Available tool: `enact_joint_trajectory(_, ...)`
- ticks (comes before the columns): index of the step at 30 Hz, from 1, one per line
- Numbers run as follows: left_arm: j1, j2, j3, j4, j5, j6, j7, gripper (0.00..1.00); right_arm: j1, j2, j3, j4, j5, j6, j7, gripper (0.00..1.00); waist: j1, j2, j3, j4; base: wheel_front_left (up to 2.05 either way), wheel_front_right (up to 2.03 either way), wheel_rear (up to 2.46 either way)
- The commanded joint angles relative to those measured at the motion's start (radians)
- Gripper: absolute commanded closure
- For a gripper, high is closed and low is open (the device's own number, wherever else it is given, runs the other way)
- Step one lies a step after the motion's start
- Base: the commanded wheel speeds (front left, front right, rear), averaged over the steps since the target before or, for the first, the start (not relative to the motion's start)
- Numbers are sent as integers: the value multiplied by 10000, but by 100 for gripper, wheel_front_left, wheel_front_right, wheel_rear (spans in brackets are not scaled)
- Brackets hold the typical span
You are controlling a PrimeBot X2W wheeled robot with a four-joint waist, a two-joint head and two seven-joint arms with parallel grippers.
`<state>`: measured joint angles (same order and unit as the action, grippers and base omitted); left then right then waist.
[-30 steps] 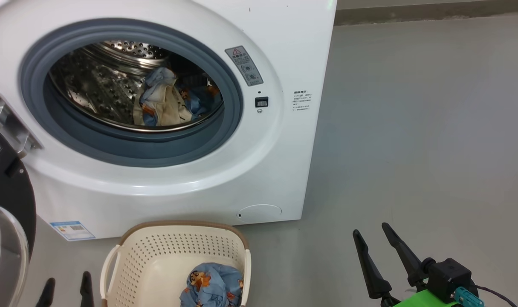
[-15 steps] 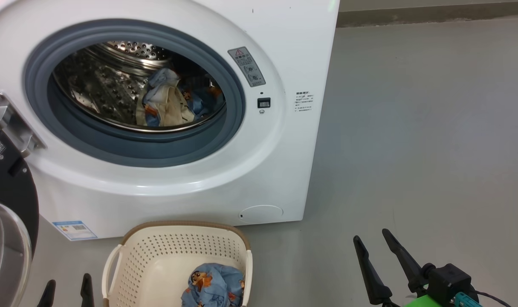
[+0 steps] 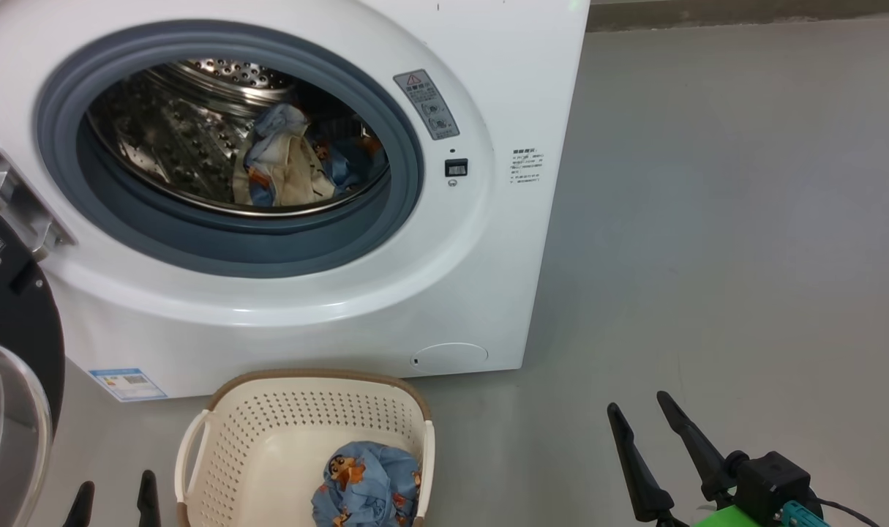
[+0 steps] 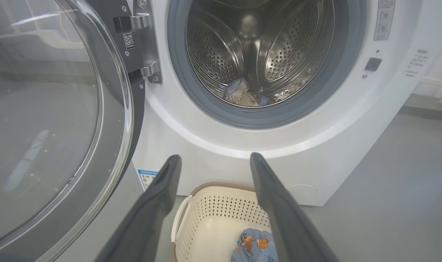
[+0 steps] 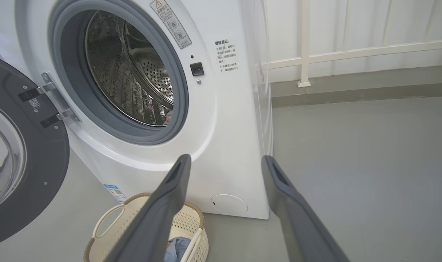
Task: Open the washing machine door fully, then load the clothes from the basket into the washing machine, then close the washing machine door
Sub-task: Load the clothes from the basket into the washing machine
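Head view: the washer [image 3: 444, 293] stands on the grey floor [image 3: 707, 219]. Its door [image 3: 12, 315] stands wide open, hinged at the left edge of the round opening and cut off by the picture's left edge. Clothes [image 3: 283, 168] lie low in the drum, toward its right side. The basket [image 3: 305, 410] sits on the floor just before the washer's bottom edge, below the opening. One blue bear-print garment [image 3: 367, 487] lies against the basket's right wall. The left fingers [image 3: 148, 501] are spread and hold nothing, just left of the basket's left handle, between it and the door. The right fingers [image 3: 636, 468] are spread too, holding nothing, well right of the basket over bare floor. Right of the washer's right edge the floor runs open to a dark strip at its far edge.
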<state>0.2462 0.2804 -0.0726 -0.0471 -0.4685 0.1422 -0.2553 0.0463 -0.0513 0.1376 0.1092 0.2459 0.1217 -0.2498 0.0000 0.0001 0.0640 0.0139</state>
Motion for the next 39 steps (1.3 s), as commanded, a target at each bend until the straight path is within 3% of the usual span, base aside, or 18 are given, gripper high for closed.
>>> enact_joint_trajectory(1,-415,91,435,-140,64,-76,-64,0,-135,11,176,-276,-54,90,-120,0,0,-1,40,2,0,0,0)
enact_joint_trajectory(16,-1336,97,344,305,-13,-549,-63,0,-384,11,-25,-428,-173,90,-120,0,0,-1,1178,149,0,0,0)
enact_joint_trajectory(28,-3810,169,-64,1728,-310,-1379,45,0,-1049,11,146,-671,-181,90,-120,0,0,-1,2723,-188,0,0,0)
enact_joint_trajectory(39,-6282,312,-661,3891,-392,-2223,329,0,-1688,11,269,-978,-175,90,-120,0,0,-1,4456,-627,0,0,0)
